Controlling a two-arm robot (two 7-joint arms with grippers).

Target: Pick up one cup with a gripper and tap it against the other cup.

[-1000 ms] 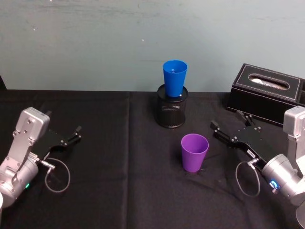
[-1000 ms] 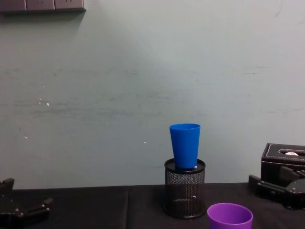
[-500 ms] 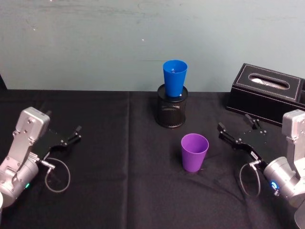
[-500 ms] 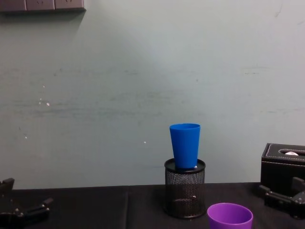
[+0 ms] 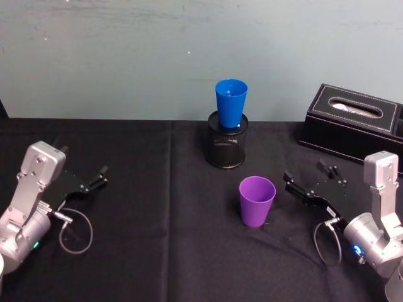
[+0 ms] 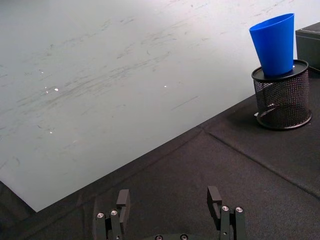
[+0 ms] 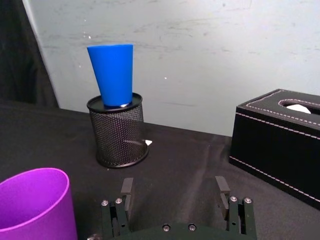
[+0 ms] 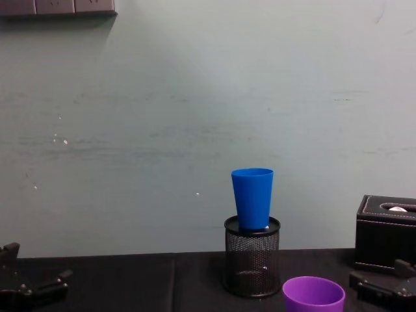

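- The purple cup [image 5: 257, 201] is standing upright on the black tablecloth [image 5: 164, 251], in front of the pen holder [image 5: 227, 148] and nearer the robot than it.
- In the right wrist view the purple cup [image 7: 35, 205] is showing its open rim just beside the right gripper's fingers, not between them and not touching them.
- The blue cup [image 5: 230, 104] is sitting upright with its narrow base resting on the top of the black mesh pen holder, near the wall [image 5: 126, 56]; from the chest view the blue cup [image 8: 253, 198] is rising well above the holder's rim.
- The right gripper [image 5: 310, 182] is resting low over the cloth just to the right of the purple cup, pointing past it toward the wall; its two fingers [image 7: 127, 191] are standing wide apart and holding nothing.
- The left gripper [image 5: 93, 182] is lying parked at the left side of the table, well apart from both cups; its fingers [image 6: 123, 201] are likewise spread open with only bare cloth between them.
- A black tissue box [image 5: 350, 123] is sitting at the back right of the table, beyond the right gripper and to the right of the pen holder.
- A grey cable loop [image 5: 75, 229] is hanging beside the left arm's wrist.
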